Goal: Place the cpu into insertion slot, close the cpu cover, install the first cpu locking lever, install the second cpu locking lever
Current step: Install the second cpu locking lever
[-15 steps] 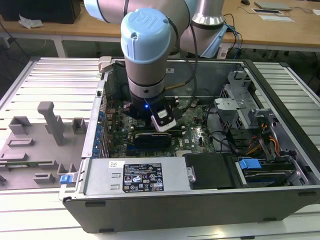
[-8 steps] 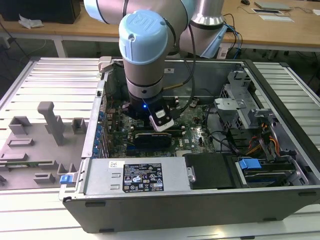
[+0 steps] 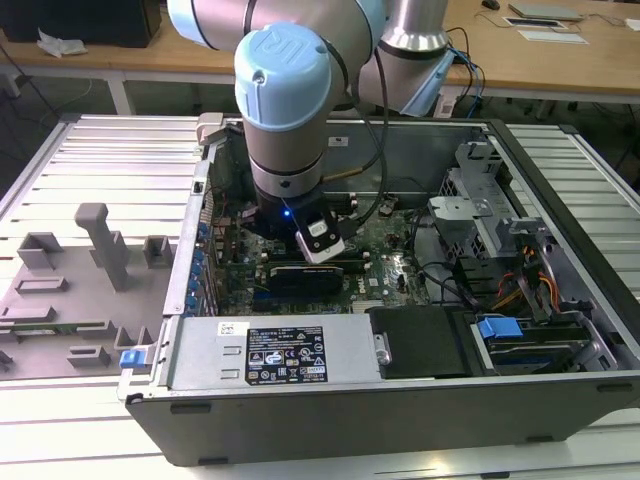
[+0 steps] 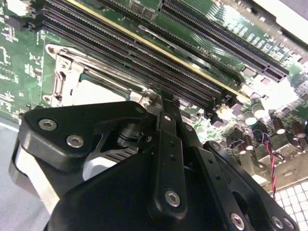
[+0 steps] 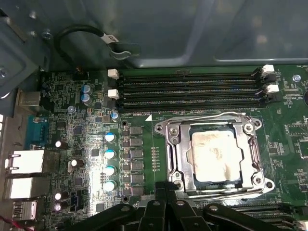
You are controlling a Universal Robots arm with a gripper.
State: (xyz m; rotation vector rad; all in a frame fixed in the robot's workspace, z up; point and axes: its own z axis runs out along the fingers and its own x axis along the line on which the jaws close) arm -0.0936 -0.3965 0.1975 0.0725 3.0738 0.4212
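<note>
A ribbed metal desk [image 3: 110, 150] carries the work. Behind it stands a wooden table [image 3: 560, 60] with papers [image 3: 550, 35] on top. A grey fixture tray [image 3: 70, 300] lies at the exterior view's left.

The exterior view looks down from in front of the open computer case [image 3: 400, 400], far enough to take in the arm [image 3: 285, 100] at upper centre. The first wrist view faces straight down, close over the insertion slot [image 5: 214, 156]. The second wrist view skims low past the gripper [image 4: 159, 96], sharing that insertion slot [image 4: 96, 84].
</note>
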